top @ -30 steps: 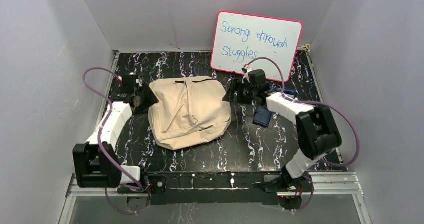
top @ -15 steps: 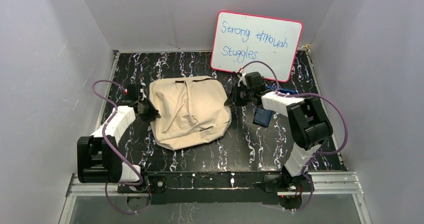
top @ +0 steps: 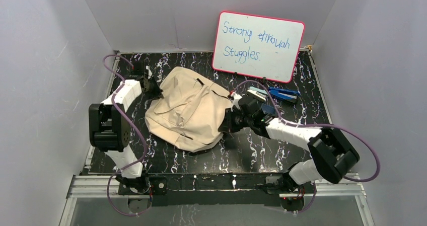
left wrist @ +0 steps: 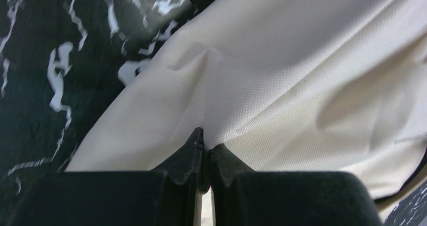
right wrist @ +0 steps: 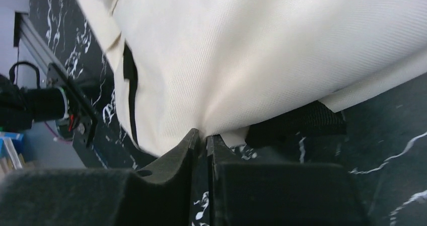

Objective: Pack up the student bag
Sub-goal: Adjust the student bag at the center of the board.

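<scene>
Left gripper (left wrist: 205,145) and right gripper (right wrist: 201,136) pinching student bag (top: 189,110), whiteboard (top: 258,46) reading "Strong through Stuggles"

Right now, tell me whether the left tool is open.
No, the left tool is pinched shut on a fold of the student bag.

student bag (top: 186,110) on table (top: 252,153), whiteboard (top: 258,46) behind, left gripper (top: 152,87) left, right gripper (top: 227,125) right

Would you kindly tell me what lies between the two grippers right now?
The student bag spans the whole stretch in the top view; the left gripper and right gripper each pinch its fabric at opposite edges.
</scene>
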